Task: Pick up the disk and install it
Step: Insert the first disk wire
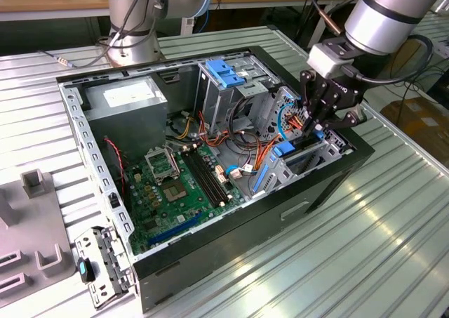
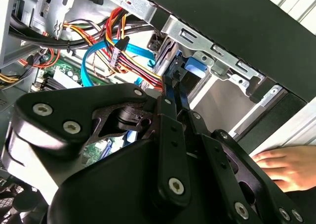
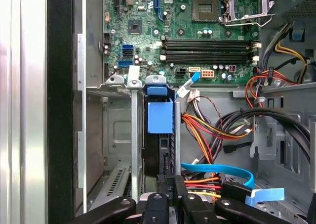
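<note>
In the exterior view, the arm reaches down from the upper right into the open computer case (image 1: 231,213), which lies on a ribbed metal table (image 1: 365,248). Its black gripper (image 1: 324,125) points downward over the drive bay (image 1: 298,156) at the case's corner on the exterior view's right, where blue plastic shows.

In the second wrist view, the gripper (image 2: 174,88) has its slim fingers (image 2: 171,93) pressed close together at the edge of the disk (image 2: 190,68), which stands in the bay slot. A person's hand (image 2: 286,167) rests outside the case.

In the first wrist view, the disk (image 3: 160,116) sits upright in the metal bay, blue tab up, near the motherboard (image 3: 187,26); the fingers (image 3: 165,182) meet its near edge.
</note>
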### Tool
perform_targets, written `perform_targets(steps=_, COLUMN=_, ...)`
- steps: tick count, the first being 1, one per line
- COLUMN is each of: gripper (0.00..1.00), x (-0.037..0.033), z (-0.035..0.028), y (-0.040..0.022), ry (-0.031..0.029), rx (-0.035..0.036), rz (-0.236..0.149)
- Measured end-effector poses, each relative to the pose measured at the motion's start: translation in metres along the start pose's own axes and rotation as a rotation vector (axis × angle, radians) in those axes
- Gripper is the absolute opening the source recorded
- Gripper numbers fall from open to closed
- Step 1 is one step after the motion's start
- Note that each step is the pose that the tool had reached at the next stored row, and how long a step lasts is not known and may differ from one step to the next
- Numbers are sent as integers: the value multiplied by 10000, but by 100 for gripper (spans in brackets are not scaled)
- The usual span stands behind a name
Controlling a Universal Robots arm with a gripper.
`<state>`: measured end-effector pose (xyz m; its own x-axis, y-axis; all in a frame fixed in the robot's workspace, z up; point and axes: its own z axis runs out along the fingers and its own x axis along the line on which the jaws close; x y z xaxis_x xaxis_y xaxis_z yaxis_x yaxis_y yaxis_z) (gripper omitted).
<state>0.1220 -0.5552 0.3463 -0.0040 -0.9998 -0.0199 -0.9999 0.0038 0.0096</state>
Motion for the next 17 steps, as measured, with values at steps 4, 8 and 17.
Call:
perform_targets(steps=4, gripper=17, x=0, z=-4, y=0, ry=5, rx=3, rz=148)
perform_targets(steps=8, gripper=17, x=0, z=-4, y=0, ry=5, rx=4, rz=148)
perform_targets(steps=17, gripper=17, x=8, z=7, y=0, ry=5, rx=3, rz=148)
